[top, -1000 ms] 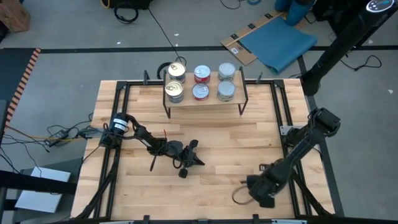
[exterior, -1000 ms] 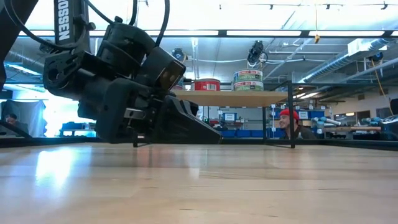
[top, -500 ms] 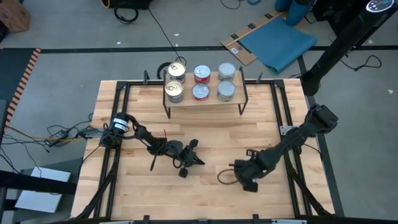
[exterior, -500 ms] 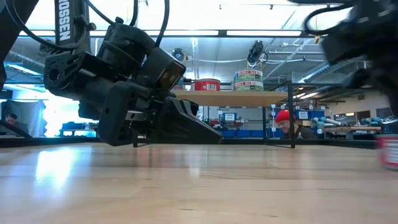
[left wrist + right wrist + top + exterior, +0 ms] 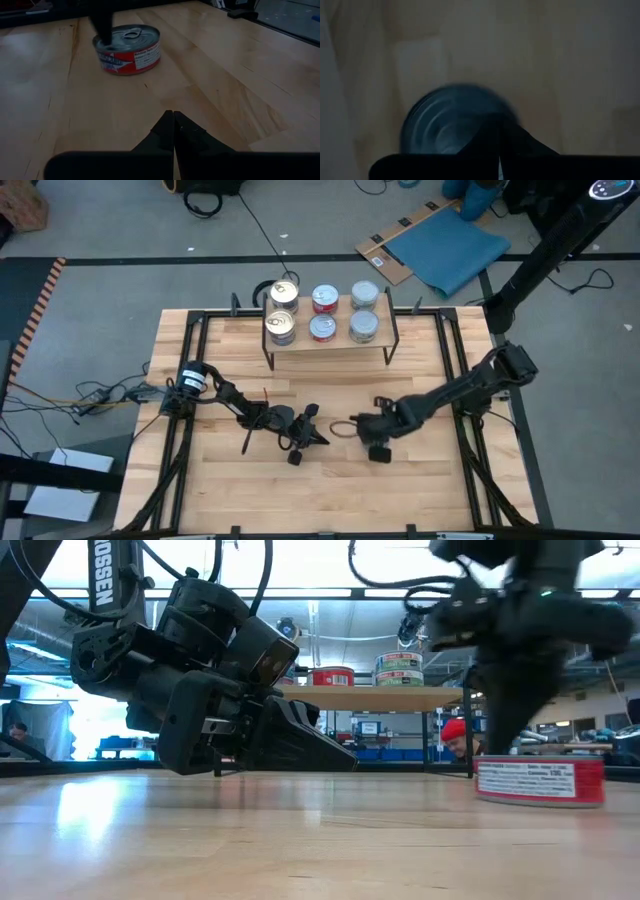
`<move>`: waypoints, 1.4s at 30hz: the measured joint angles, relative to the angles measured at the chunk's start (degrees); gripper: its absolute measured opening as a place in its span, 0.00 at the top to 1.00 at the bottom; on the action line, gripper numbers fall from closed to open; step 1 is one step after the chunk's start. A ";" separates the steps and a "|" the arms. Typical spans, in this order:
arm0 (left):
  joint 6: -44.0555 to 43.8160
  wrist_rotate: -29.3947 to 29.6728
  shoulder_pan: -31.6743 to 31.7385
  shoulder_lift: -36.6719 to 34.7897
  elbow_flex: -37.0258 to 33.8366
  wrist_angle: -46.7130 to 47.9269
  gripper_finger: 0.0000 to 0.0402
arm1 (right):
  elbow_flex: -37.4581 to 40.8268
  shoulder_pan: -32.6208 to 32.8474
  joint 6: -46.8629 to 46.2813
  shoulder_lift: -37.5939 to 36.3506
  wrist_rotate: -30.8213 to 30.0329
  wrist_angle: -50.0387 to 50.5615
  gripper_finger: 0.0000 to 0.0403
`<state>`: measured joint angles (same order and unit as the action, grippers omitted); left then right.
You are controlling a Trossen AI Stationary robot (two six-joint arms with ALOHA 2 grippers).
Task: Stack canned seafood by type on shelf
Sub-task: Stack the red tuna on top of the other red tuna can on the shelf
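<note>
A short round tin [image 5: 129, 47] with a red label and a silver pull-tab top stands upright on the tabletop near its middle [image 5: 338, 429]. My right gripper [image 5: 374, 433] is shut and points steeply down onto the tin's top [image 5: 450, 120]. Just left of the tin, my left gripper [image 5: 320, 439] lies low over the wood, shut, its tips [image 5: 173, 117] pointing toward the tin and a short way from it. The shelf [image 5: 330, 345] stands at the far middle with tins in two rows of three: gold-topped [image 5: 283, 292], red-rimmed [image 5: 324, 298], silver [image 5: 364, 295]. My right gripper sets its shut fingertips [image 5: 102, 27] on the tin's top just inside the rim [image 5: 106, 41], on the side toward my left gripper. The fingers come from above, pointing steeply down. The tin stays upright with its bottom on the table [image 5: 540, 780].
The shelf's thin black legs [image 5: 268, 358] stand on the far part of the table. A black frame [image 5: 185, 380] runs round the tabletop. Bare wood [image 5: 420, 490] lies at the near right. A person [image 5: 462, 735] shows in the room beyond the table.
My right gripper has swept from the table's near right toward the middle, leftward and toward the far edge, tipping more steeply down. The red-labelled tin has slid along the table with it, still upright, and now stands close to my left gripper.
</note>
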<state>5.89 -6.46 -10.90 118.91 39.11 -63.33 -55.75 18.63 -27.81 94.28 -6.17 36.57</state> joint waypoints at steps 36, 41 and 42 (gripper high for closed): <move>2.06 0.02 0.00 0.00 0.24 -0.74 0.99 | -6.19 -5.06 8.88 1.25 1.08 5.03 0.70; 2.62 0.02 0.00 0.00 0.24 -0.30 0.99 | -4.10 -8.82 10.73 1.25 7.66 3.83 0.77; 2.63 0.02 0.00 0.00 0.24 -0.11 0.99 | -3.55 -9.23 10.92 1.25 8.42 3.69 0.79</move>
<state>8.51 -6.44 -10.90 118.91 39.35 -63.44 -59.30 9.40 -16.89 95.53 2.25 40.25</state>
